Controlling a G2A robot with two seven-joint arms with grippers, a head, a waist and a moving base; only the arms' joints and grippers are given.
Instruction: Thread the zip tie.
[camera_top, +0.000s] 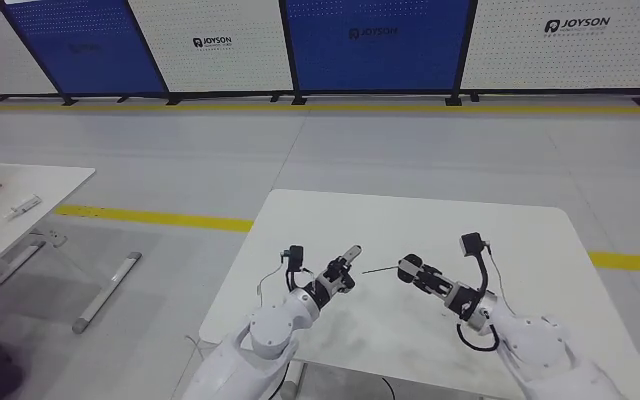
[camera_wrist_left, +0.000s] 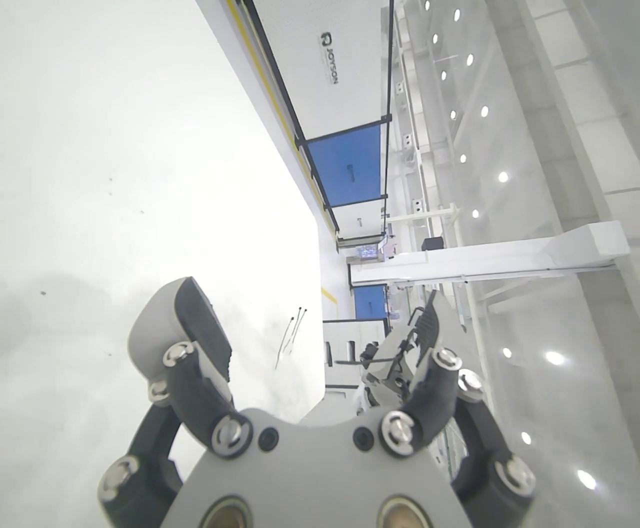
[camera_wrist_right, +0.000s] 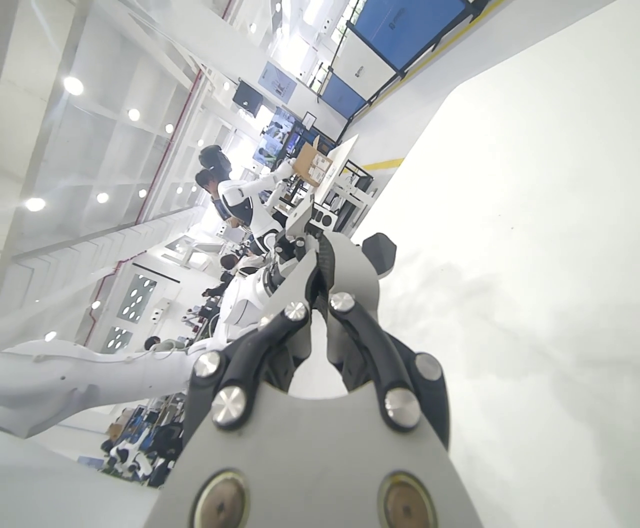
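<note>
Right gripper pinched a thin black plastic zip tie over the white rectangular table; left gripper faced it, spread open.

The right gripper's fingers were pressed together on one end of the zip tie; the strip ran level from them toward the left gripper, its free tip just short of it; the two grippers stood near each other above the table's near half; the left gripper's black padded fingers stood wide apart, holding nothing; a few loose black ties lay together flat on the table by its edge.
</note>
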